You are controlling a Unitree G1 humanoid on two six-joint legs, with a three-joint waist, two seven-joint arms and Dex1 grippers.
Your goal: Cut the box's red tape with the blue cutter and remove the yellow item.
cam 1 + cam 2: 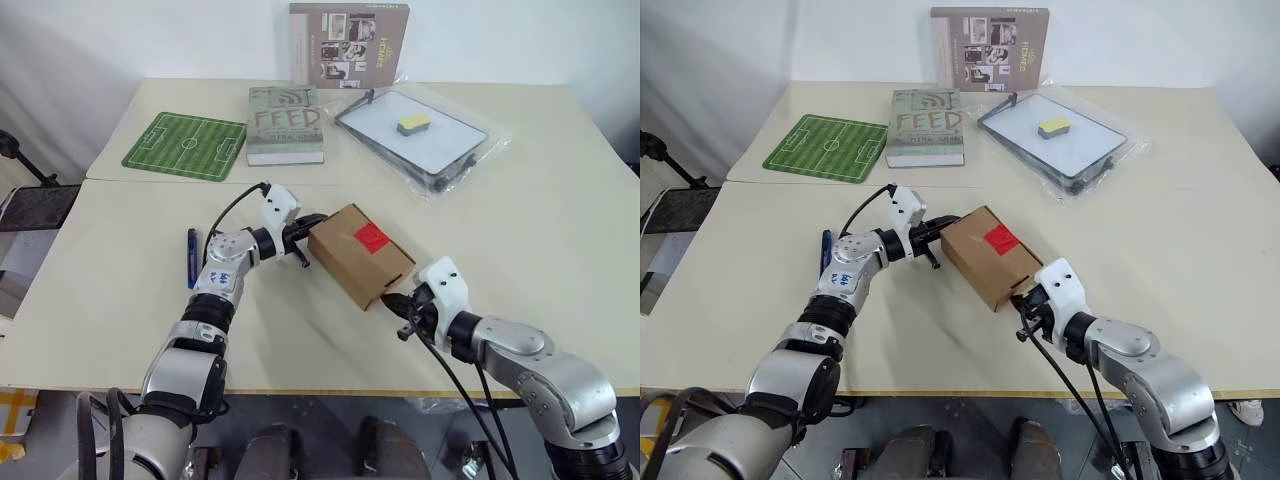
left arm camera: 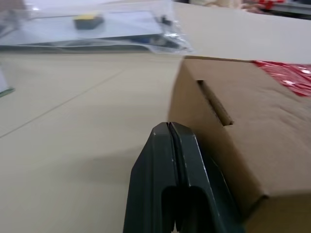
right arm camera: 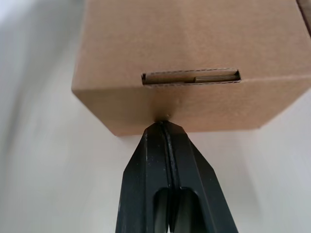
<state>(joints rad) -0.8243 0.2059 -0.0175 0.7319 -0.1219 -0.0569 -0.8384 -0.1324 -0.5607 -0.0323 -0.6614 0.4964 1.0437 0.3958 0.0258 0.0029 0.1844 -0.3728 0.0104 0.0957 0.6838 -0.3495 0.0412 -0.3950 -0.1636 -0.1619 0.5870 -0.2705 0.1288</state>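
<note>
With both the left hand (image 1: 303, 236) and right hand (image 1: 397, 312) closed empty against opposite ends of the box (image 1: 358, 256) mid-worktop (image 1: 540, 230), square it gently, keeping the red tape (image 1: 371, 237) upward and the blue cutter (image 1: 192, 256) reachable beside the left arm.

L arm reaches fwd, forearm angled inward to the right; L hand (image 1: 312, 222) roughly level, both black fingers (image 2: 167, 160) pressed together, nothing between them. R arm bent at elbow, forearm coming in from lower right, wrist pitched down; R hand (image 1: 392, 302) points fwd-left, fingers (image 3: 165, 155) fully closed, tips meeting, empty. Hands well apart.
</note>
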